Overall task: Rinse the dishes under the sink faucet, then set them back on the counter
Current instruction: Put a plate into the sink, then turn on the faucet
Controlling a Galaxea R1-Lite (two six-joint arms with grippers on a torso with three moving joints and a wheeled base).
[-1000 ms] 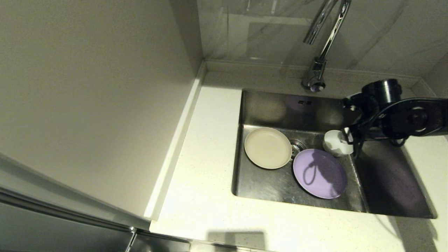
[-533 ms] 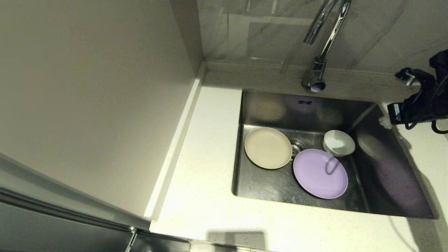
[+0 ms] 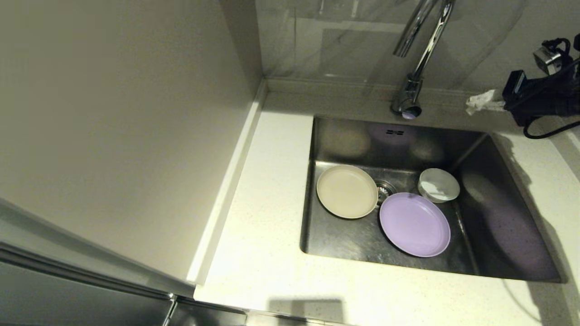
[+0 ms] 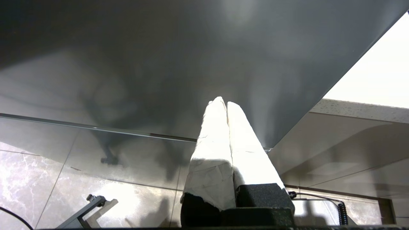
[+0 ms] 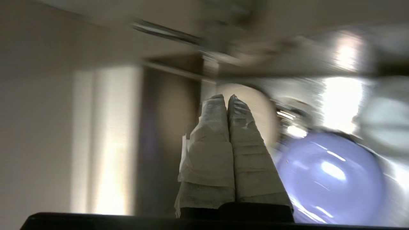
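Three dishes are lying in the sink [image 3: 344,140]: the cream plate [image 3: 347,191] is sitting toward the left side of the basin floor, the lilac plate [image 3: 415,224] is lying nearer the front, and the white bowl [image 3: 438,184] is resting just behind the lilac plate, toward the back. The drain [image 3: 383,189] is showing between the two plates, and the cream plate's rim is reaching over its edge. The faucet [image 3: 414,77] is rising from the back edge of the counter [image 3: 267,235], its spout curving out of the top of the head view.

The right gripper [image 3: 485,101] is hanging in the air at the far right, above the back corner of the counter and well apart from the dishes, pointing left toward the faucet. Its white-wrapped fingers [image 5: 220,150] are pressing flat against each other with nothing between them. In its wrist view the lilac plate [image 5: 332,179] and the cream plate [image 5: 255,108] are showing beyond the tips, blurred.

The left gripper [image 4: 226,103] is parked out of the head view, below the counter's edge near a dark cabinet front [image 4: 159,64], its wrapped fingers likewise pressing together and carrying nothing.
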